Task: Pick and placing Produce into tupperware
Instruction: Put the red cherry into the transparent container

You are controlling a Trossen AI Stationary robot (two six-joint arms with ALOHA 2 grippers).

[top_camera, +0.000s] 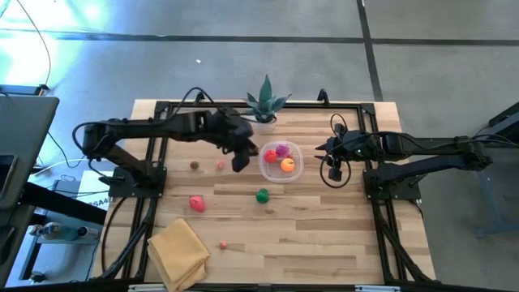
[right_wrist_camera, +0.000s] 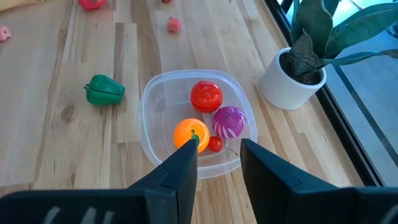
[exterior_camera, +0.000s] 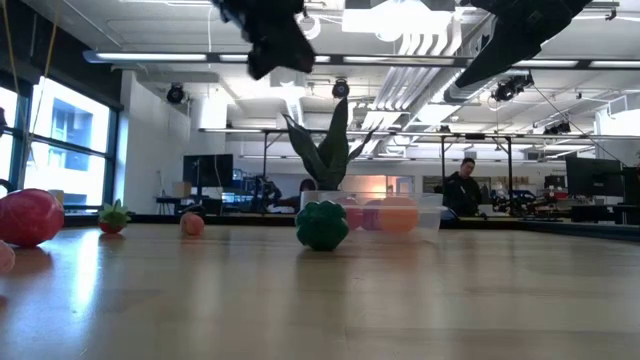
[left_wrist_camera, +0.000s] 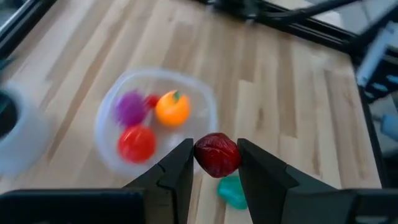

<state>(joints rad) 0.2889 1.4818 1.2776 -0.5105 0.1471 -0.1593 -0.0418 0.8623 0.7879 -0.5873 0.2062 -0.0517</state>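
Observation:
The tupperware stands on the table right of centre and holds a red piece, a spiky purple one, an orange one and a small red one. My left gripper hangs above the table just left of it, shut on a dark red piece of produce. A green pepper lies on the table nearer the front. My right gripper waits open and raised just right of the tupperware, with nothing between its fingers. My left gripper pinches the dark red piece by its two opposite sides between its two fingers. The fingers slant down toward the tupperware. The piece is lifted clear of the table, behind the green pepper and short of the tupperware's rim.
A potted plant stands at the far edge behind the tupperware. Loose produce lies to the left: a brown piece, a pink one, a red one and a small pink one. A folded yellow cloth lies at the near left.

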